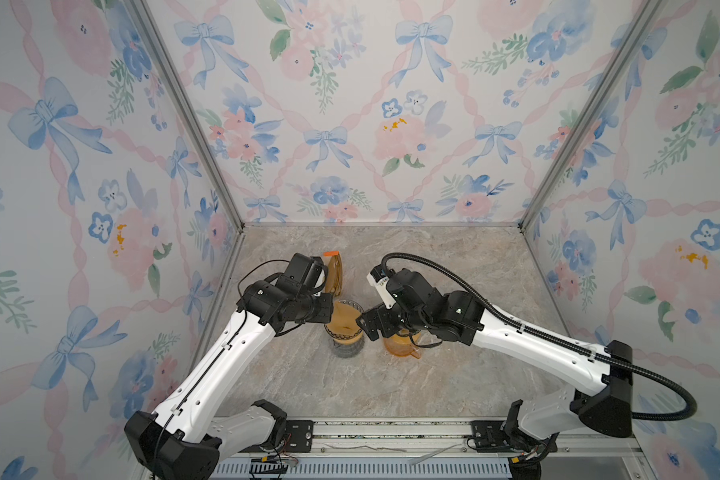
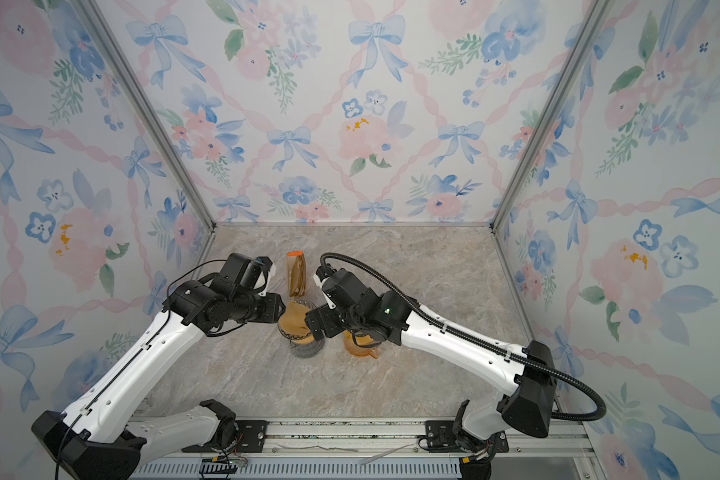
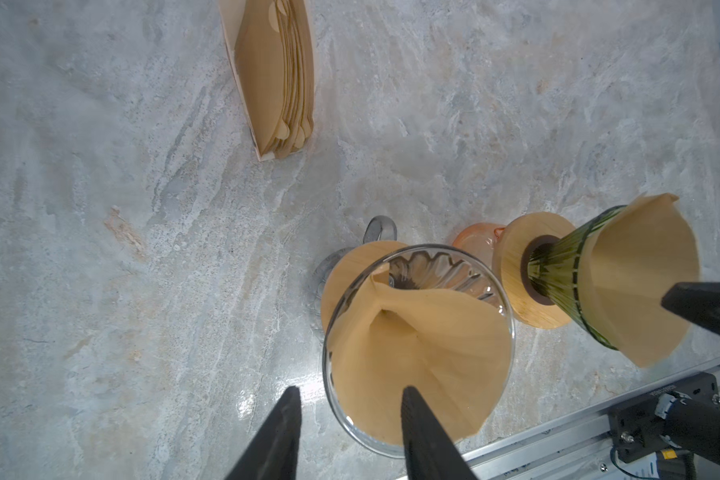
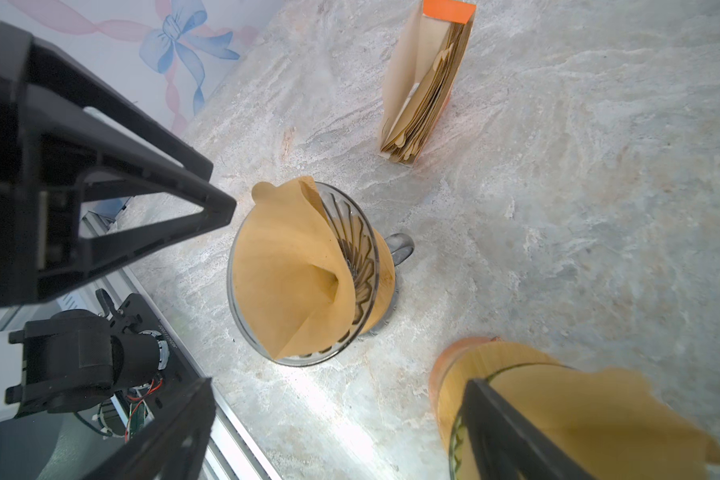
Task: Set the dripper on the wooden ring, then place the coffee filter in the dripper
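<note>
A clear glass dripper [image 3: 433,266] [image 4: 358,249] stands on a glass carafe at mid-table, shown in both top views [image 1: 344,332] [image 2: 298,338]. A brown paper coffee filter [image 3: 425,332] [image 4: 287,274] sits in it lopsided, leaving the ribbed wall bare on one side. My left gripper [image 3: 352,395] [image 1: 329,309] is open and straddles the dripper's near rim, one finger over the filter and one outside the glass. My right gripper [image 4: 341,386] [image 1: 364,324] hangs wide open on the dripper's other side, holding nothing.
A green dripper [image 3: 566,274] with its own filter [image 3: 641,270] [image 4: 578,411] sits on a wooden collar [image 3: 516,249] over an orange carafe [image 1: 402,345] [image 2: 360,347], right beside my right gripper. A box of spare filters [image 1: 333,272] [image 2: 297,274] [image 4: 425,95] stands behind.
</note>
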`<state>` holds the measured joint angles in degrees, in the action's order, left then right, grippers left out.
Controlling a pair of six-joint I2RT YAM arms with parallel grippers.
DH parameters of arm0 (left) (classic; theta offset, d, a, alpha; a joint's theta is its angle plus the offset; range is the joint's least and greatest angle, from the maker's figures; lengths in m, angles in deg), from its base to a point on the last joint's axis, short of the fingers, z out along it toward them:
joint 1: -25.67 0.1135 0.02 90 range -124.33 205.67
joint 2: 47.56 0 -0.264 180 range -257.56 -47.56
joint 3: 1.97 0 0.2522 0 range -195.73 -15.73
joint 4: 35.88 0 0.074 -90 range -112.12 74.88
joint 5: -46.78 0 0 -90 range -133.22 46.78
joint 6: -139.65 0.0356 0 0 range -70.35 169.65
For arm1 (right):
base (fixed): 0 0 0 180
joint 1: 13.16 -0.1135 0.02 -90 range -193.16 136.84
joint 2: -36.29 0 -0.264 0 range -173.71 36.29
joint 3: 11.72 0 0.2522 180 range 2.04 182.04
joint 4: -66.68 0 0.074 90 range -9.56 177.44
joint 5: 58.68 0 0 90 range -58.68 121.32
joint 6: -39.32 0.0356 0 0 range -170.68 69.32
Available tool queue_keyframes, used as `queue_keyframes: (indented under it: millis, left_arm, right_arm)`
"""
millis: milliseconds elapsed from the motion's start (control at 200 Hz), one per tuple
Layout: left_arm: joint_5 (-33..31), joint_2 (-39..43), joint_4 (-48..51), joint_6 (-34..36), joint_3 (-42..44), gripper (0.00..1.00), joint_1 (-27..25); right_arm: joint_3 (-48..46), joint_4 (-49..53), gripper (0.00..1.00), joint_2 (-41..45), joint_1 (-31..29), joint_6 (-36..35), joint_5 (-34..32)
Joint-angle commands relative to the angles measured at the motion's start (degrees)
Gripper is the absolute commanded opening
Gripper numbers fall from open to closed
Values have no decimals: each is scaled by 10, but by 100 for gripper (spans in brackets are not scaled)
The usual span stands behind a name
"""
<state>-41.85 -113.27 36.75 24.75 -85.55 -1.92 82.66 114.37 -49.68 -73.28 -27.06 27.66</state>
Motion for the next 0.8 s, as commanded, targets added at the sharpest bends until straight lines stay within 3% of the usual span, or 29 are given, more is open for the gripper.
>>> queue_keyframes:
  millis: [0, 235, 410, 795]
  left_arm:
    - [14, 7, 9, 14, 19, 45, 6]
    - [80, 5, -25, 35, 57, 47, 52]
    - [99, -17, -43, 45, 68, 47, 64]
    - [113, -33, -62, 57, 84, 47, 84]
  right_arm:
    - [44, 33, 96, -32, -4, -38, 6]
    - [113, 70, 97, -97, 20, -93, 30]
    - [120, 73, 99, -127, 45, -115, 71]
    - [177, 100, 100, -201, 61, -148, 80]
